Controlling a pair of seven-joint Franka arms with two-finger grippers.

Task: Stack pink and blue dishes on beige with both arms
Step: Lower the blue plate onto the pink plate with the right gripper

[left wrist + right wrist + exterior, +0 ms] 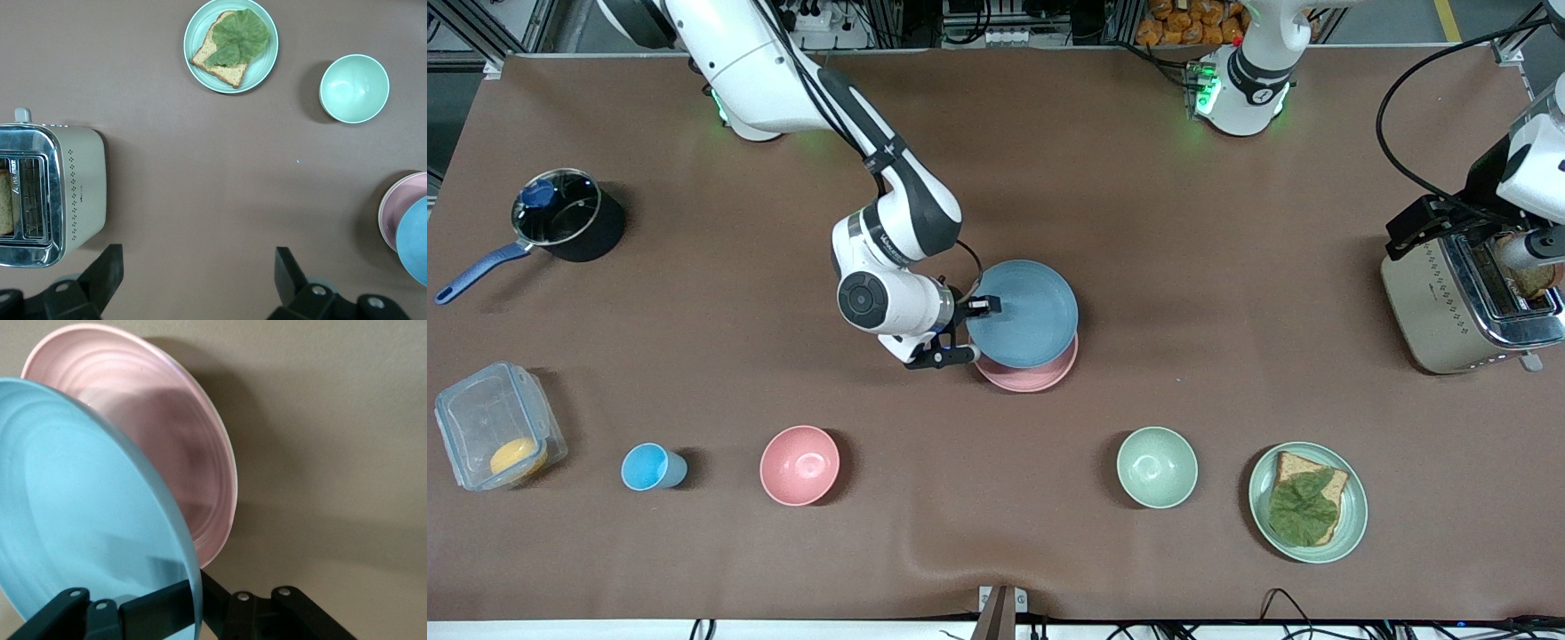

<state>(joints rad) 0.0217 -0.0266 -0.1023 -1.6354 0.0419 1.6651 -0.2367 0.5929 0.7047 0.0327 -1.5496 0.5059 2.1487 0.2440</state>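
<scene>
My right gripper [980, 308] is shut on the rim of the light blue plate [1024, 313], one finger on top and one beneath [193, 603]. It holds that plate tilted just above the pale pink plate [1032, 378], which lies at mid-table and shows only as a crescent on the front-camera side. In the right wrist view the blue plate [80, 507] covers part of the pink plate [173, 440]. No beige plate shows in any view. My left gripper [198, 273] hangs open and empty high over the table beside the toaster [53, 193].
A pink bowl [799, 465], a blue cup [649, 467] and a lidded container [494, 427] sit toward the right arm's end, with a saucepan [565, 213] farther back. A green bowl [1156, 467] and a green plate with bread [1307, 502] sit toward the left arm's end.
</scene>
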